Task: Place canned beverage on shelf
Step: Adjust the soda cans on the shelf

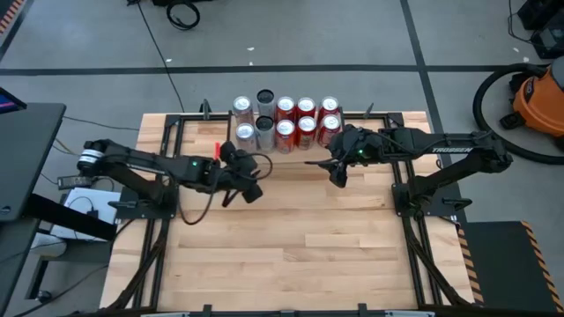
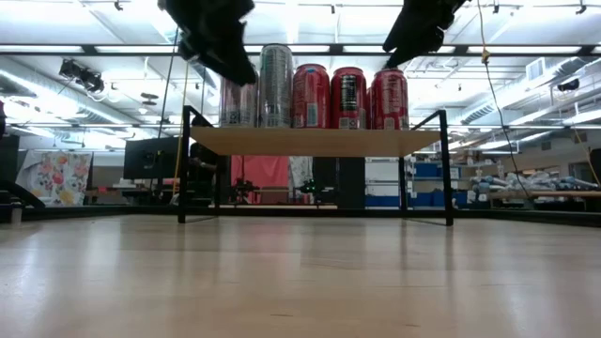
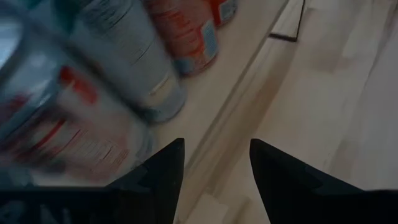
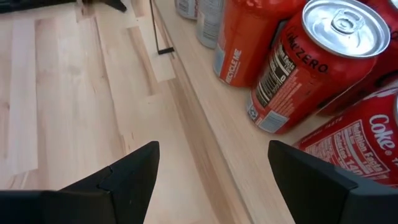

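The shelf [image 2: 315, 141] was seen at the tabletop's [image 1: 291, 255] far edge, loaded with red cans [image 1: 306, 121] and silver cans [image 1: 244, 120] in two rows. The left hand [image 1: 236, 176] was held released and empty just in front of the shelf's silver-can end. The right hand [image 1: 337, 172] was held likewise spread and empty before the red-can end. An orange vacuum [image 1: 539, 101] was seen on the floor beyond the tabletop.

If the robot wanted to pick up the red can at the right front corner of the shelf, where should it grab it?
Probably around the round side wall, midway up, coming from the open front edge of the shelf. That red can stands upright, with other cans close behind and on one side, so the front looks freest. The right gripper hangs open just before it; the left gripper is also open.
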Tool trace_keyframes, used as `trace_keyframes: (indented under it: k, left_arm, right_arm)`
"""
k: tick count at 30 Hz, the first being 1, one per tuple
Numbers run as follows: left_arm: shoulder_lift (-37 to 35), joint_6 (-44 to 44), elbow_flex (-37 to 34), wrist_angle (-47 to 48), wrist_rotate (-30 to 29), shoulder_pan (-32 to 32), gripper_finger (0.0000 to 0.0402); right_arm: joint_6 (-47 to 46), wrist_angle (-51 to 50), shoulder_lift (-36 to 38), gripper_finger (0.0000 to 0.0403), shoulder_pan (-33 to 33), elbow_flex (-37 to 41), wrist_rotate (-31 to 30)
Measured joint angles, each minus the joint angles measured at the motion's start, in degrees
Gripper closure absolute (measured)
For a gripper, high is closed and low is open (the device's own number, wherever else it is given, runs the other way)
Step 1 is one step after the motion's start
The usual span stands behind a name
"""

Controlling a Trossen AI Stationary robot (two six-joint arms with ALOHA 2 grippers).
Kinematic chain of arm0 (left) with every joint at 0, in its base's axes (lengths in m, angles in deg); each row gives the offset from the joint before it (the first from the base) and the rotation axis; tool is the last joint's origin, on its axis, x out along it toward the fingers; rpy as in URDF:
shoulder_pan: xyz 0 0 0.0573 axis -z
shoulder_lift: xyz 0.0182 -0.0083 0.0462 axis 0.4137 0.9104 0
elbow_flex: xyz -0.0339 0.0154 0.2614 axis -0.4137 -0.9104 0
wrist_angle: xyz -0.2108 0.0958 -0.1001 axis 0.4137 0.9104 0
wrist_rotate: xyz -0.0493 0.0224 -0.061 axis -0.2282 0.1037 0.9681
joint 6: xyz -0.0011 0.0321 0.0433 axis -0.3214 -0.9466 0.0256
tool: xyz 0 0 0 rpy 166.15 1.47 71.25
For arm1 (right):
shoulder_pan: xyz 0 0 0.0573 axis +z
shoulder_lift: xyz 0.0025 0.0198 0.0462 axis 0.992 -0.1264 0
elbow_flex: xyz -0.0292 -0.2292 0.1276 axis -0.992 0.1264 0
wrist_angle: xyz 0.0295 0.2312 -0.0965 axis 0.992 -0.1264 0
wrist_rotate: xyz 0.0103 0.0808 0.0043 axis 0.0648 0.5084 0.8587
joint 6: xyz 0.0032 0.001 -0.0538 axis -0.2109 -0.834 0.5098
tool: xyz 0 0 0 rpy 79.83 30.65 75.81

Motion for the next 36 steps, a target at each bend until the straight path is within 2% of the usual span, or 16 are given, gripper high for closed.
trace_keyframes:
  k: [5,12,23,36]
  left_arm:
    - [3.0,-4.7,0.0,-3.7,-1.8,-0.3,0.0209]
    - [5.0,-5.1,0.0,-4.5,-5.5,-2.3,0.0209]
    - [5.3,-3.4,0.0,-4.2,-5.4,-5.9,0.0209]
    - [5.3,-3.3,0.0,-4.1,-5.3,-7.3,0.0209]
  right_arm:
    - [0.0,1.0,0.0,0.0092,0.1,0.0,-0.2]
    - [-0.2,1.8,0.0,0.0092,0.1,0.0,-0.3]
    - [-0.2,4.2,0.0,0.0092,0.1,0.0,-0.3]
    - [-0.2,4.2,0.0,0.0092,0.1,0.0,-0.3]
